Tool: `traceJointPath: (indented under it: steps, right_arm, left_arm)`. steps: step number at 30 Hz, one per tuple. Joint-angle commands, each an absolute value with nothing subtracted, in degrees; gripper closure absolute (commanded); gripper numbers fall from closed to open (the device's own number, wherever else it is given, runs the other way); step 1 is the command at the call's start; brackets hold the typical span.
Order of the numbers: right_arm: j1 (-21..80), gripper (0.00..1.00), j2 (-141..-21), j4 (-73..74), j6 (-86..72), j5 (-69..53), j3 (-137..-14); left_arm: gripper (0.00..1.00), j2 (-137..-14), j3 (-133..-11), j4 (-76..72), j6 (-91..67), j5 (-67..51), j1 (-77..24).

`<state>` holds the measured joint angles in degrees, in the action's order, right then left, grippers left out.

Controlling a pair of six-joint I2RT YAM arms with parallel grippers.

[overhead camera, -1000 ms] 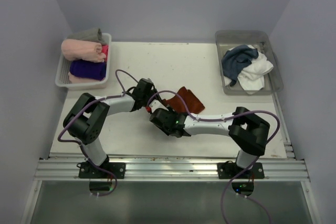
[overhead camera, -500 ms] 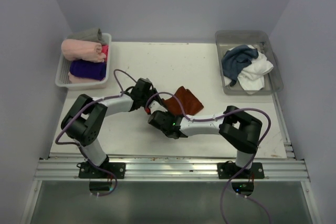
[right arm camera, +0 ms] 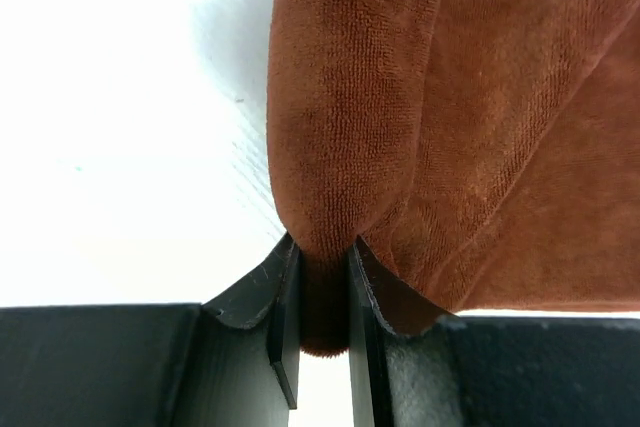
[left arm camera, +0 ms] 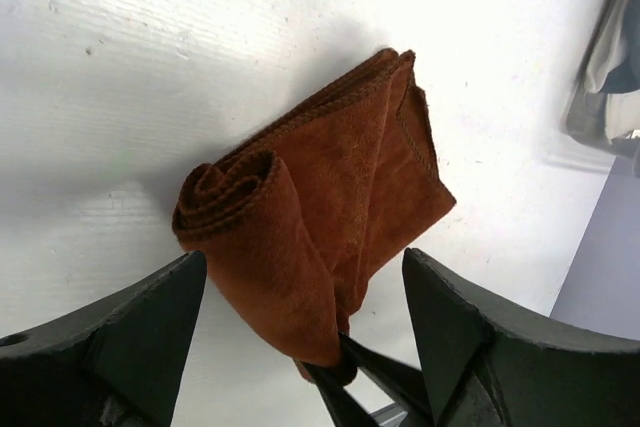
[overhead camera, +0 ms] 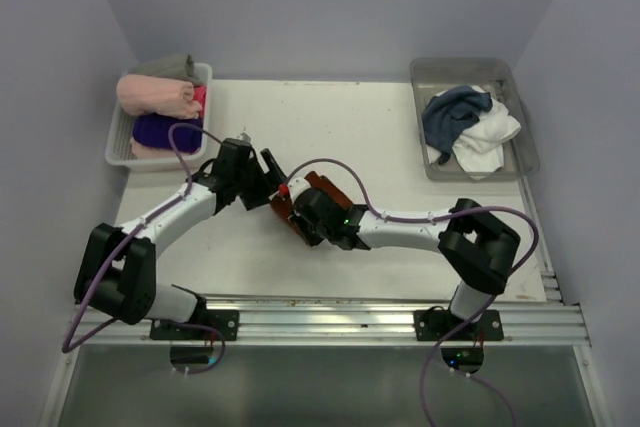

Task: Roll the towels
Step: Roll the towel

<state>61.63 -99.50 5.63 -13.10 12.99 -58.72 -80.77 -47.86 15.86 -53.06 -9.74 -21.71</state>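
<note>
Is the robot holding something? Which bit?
The right fingers pinch the brown towel at the end of its rolled part; the left fingers hold nothing.

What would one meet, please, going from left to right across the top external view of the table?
White basket → left pincer → rust-brown towel → grey bin, holding the slate-blue towel → then the white towel.

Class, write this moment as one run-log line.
left claw: open | right claw: shut on rust-brown towel | towel: partly rolled
</note>
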Motion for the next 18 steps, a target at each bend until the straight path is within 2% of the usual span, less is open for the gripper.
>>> traceJointPath:
  steps: [1, 9, 15, 18]
  right_arm:
    - [56.79, 0.91, -96.95, 1.24, -19.85, 0.20, -56.52]
    - [49.84, 0.89, -98.70, -3.24, -26.62, -15.11, -54.76]
    - [45.97, 0.89, -102.39, -7.28, -32.41, -26.97, -55.19]
    - [44.04, 0.89, -104.41, -11.32, -36.63, -32.16, -54.41]
  left_arm:
    - [0.16, -78.22, -46.85, 17.58, -50.45, -9.93, -20.74]
    - [0.15, -77.96, -42.89, 14.50, -51.15, -13.01, -20.83]
    - [0.01, -79.01, -41.05, 10.55, -51.15, -15.12, -20.83]
    - [0.01, -80.33, -40.34, 8.62, -51.24, -16.08, -20.92]
